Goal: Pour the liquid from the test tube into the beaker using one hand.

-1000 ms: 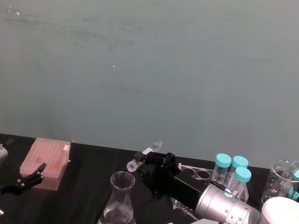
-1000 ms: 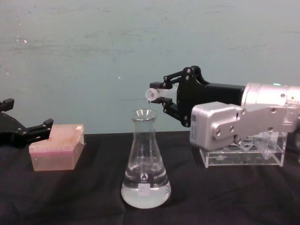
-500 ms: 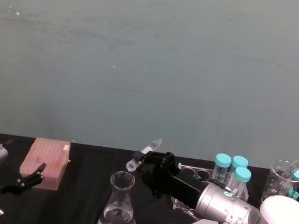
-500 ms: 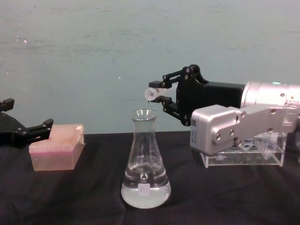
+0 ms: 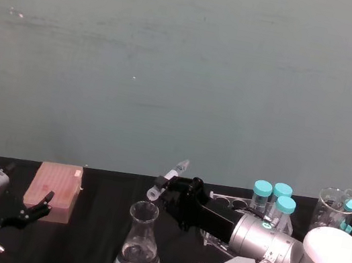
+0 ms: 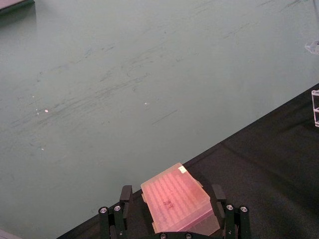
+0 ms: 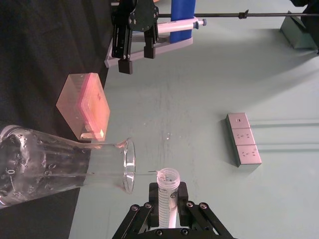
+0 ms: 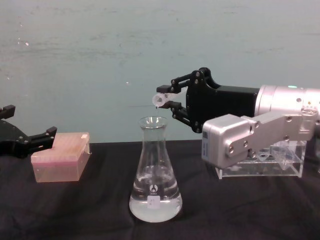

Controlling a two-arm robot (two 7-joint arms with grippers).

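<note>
My right gripper (image 8: 167,99) is shut on the test tube (image 8: 161,99), a slim clear tube held tilted with its open mouth just above the beaker's rim. The tube (image 7: 167,191) shows between the jaws in the right wrist view, close to the flared rim. The beaker (image 8: 155,175), a clear conical flask with a small white label, stands mid-table with clear liquid (image 8: 155,206) in its wide base. In the head view the tube (image 5: 169,178) slants over the beaker (image 5: 140,248). My left gripper (image 8: 27,141) hangs open at the far left, away from both.
A pink box (image 8: 60,157) lies left of the flask, below my left gripper (image 6: 172,191). A clear rack (image 8: 265,165) with turquoise-capped tubes (image 5: 273,196) stands at the right, behind my right arm. A glass measuring beaker (image 5: 333,207) sits at the far right.
My right gripper has shifted slightly left and tipped the test tube more steeply, bringing its mouth over the flask's rim. The left arm has not moved.
</note>
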